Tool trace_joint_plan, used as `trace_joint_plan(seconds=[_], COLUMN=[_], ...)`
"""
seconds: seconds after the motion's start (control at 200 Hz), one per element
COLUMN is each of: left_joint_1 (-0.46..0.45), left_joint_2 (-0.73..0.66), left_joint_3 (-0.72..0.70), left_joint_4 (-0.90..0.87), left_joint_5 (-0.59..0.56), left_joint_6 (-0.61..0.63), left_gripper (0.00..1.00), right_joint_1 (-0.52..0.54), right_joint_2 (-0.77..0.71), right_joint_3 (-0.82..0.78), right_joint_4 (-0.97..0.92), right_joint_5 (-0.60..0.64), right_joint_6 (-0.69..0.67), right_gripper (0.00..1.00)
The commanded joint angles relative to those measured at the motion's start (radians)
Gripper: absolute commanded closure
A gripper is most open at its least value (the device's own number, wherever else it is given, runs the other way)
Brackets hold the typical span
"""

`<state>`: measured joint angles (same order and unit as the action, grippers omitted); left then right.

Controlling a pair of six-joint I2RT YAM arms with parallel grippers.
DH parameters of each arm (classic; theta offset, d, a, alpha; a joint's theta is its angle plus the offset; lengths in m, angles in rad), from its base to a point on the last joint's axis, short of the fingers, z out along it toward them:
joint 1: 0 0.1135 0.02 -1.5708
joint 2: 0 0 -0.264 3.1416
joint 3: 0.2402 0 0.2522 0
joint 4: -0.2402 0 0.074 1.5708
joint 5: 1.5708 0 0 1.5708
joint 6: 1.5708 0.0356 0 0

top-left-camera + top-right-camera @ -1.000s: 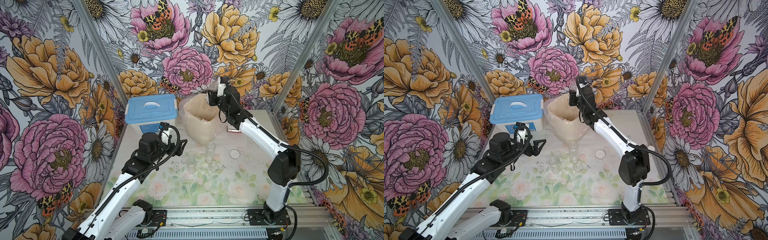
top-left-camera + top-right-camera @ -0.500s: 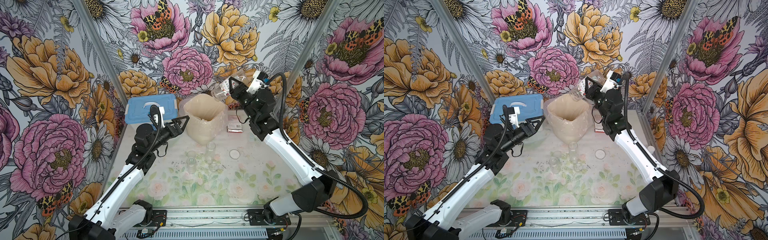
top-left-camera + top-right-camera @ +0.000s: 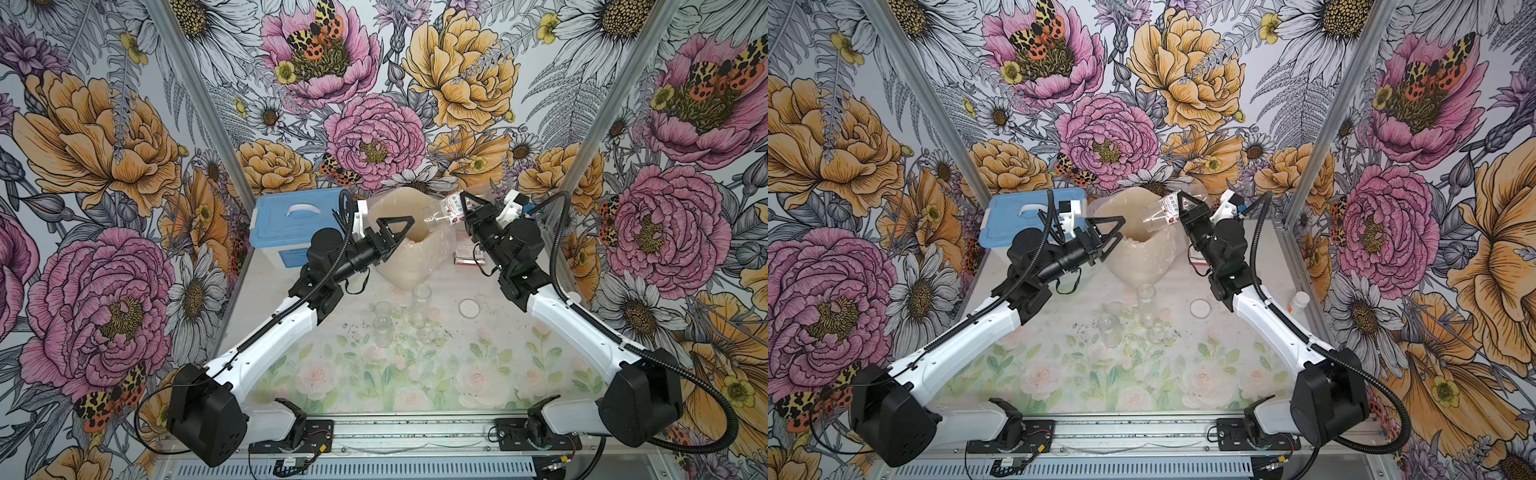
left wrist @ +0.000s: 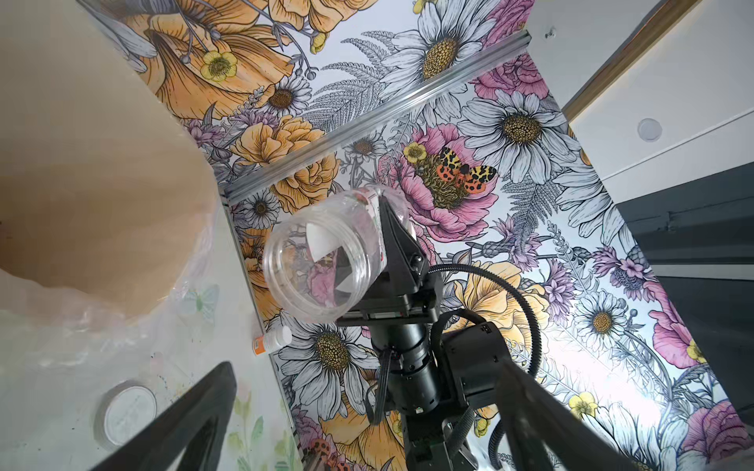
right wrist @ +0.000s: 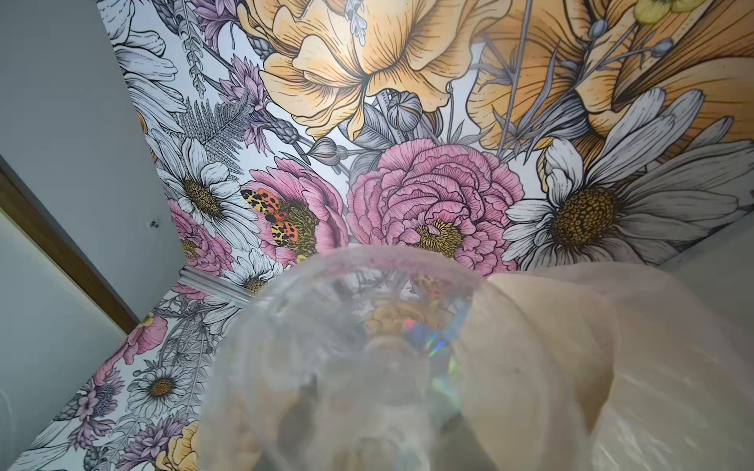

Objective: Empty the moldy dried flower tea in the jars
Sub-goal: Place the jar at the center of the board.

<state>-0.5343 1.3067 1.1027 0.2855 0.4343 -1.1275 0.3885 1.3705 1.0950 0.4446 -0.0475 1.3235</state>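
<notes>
You get bright, even light in both top views, edges bent. Left wrist: glare washes the floral wall (image 4: 608, 391). Right wrist: labelled jar (image 5: 338, 367) blurred, too close.

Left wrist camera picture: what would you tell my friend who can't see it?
The right gripper holds a wide, clear labelled jar on its side in the air, open mouth facing the camera, looking empty. Near it stands a tan bin lined with clear plastic; a white lid lies flat on the floral table.
</notes>
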Motion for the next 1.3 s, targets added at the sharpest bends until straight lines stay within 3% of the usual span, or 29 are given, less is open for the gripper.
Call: trace_joint_plan(seconds=[0.0, 0.36, 1.02, 1.296], left_joint_1=[-0.007, -0.027, -0.047, -0.055], left_joint_2=[0.016, 0.084, 0.172, 0.184], left_joint_3=[0.05, 0.144, 0.196, 0.204], left_joint_4=[-0.026, -0.153, -0.092, -0.092], left_joint_5=[-0.033, -0.058, 0.013, 0.023], left_joint_6=[-0.001, 0.01, -0.053, -0.049], left_gripper=[0.01, 0.01, 0.01, 0.16], right_joint_1=[0.0, 0.002, 0.04, 0.051], right_joint_2=[-0.036, -0.033, 0.008, 0.022], right_joint_3=[-0.022, -0.061, -0.072, -0.067], right_joint_4=[0.133, 0.164, 0.2, 0.204], right_joint_5=[-0.042, -0.057, -0.058, -0.057], right_joint_6=[0.095, 0.123, 0.147, 0.149], right_gripper=[0.81, 0.81, 0.81, 0.81])
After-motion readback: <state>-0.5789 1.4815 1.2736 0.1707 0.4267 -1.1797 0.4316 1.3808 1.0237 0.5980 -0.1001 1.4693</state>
